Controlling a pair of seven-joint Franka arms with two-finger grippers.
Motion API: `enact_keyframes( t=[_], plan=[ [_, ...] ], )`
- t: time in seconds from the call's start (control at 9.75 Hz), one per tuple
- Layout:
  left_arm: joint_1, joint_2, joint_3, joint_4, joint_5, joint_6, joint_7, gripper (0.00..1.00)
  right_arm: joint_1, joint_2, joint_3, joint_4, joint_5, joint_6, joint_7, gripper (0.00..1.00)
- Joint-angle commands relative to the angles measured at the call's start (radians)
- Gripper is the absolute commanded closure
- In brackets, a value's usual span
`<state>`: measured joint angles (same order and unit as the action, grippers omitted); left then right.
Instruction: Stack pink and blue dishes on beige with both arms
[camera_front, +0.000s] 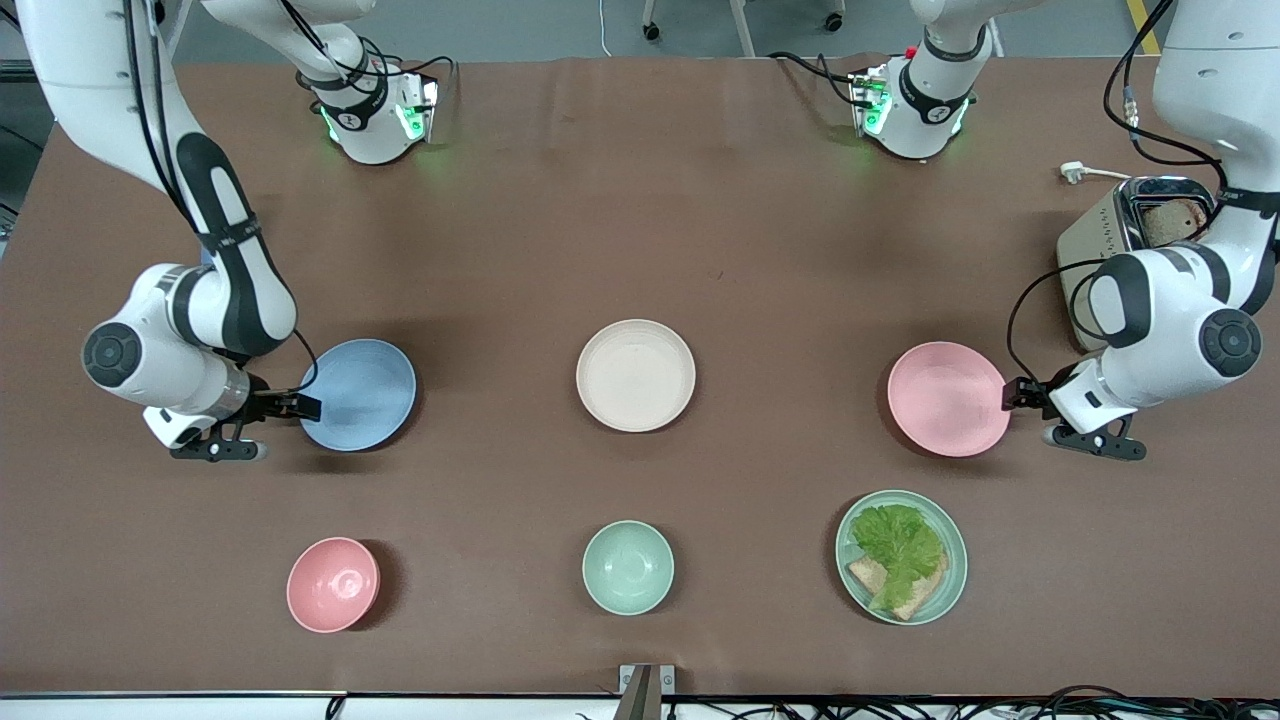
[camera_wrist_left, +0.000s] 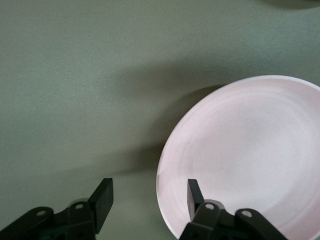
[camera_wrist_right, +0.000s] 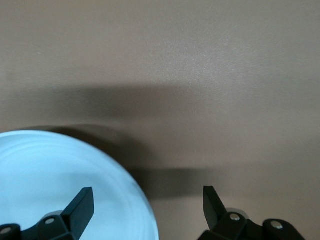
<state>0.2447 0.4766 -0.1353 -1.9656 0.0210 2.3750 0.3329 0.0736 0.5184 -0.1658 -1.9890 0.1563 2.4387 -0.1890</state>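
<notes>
The cream-beige plate (camera_front: 636, 375) lies at the table's middle. A light blue plate (camera_front: 360, 393) rests toward the right arm's end, and my right gripper (camera_front: 303, 407) is open at its outer rim. In the right wrist view one finger is over the blue plate (camera_wrist_right: 60, 175) and the other over bare table, so the right gripper (camera_wrist_right: 146, 202) straddles the rim. The pale pink plate (camera_front: 948, 398) rests toward the left arm's end. My left gripper (camera_front: 1013, 393) is open at its outer rim. The left gripper (camera_wrist_left: 148, 200) likewise straddles the edge of the pink plate (camera_wrist_left: 250, 155).
Nearer the front camera stand a small pink bowl (camera_front: 333, 584), a mint-green bowl (camera_front: 628, 566) and a green plate with lettuce and bread (camera_front: 901, 555). A toaster (camera_front: 1130, 235) with its cord sits at the left arm's end, beside the left arm's elbow.
</notes>
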Motion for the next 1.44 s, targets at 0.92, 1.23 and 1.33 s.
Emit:
enact_keyframes(
  t=[0.92,1.23,1.33],
  plan=[
    [0.005,-0.054,-0.145,0.088,-0.197,-0.159,-0.001,1.00,-0.031,-0.012,0.031,-0.013,0.068,-0.067,-0.104,0.99],
    [-0.014,-0.115,-0.344,0.080,-0.242,-0.188,-0.284,1.00,-0.049,-0.081,0.025,0.056,0.065,-0.248,-0.136,0.99],
    [-0.063,-0.107,-0.377,0.076,-0.237,-0.156,-0.399,1.00,-0.049,-0.107,0.023,0.085,0.065,-0.310,-0.136,0.99]
  ],
)
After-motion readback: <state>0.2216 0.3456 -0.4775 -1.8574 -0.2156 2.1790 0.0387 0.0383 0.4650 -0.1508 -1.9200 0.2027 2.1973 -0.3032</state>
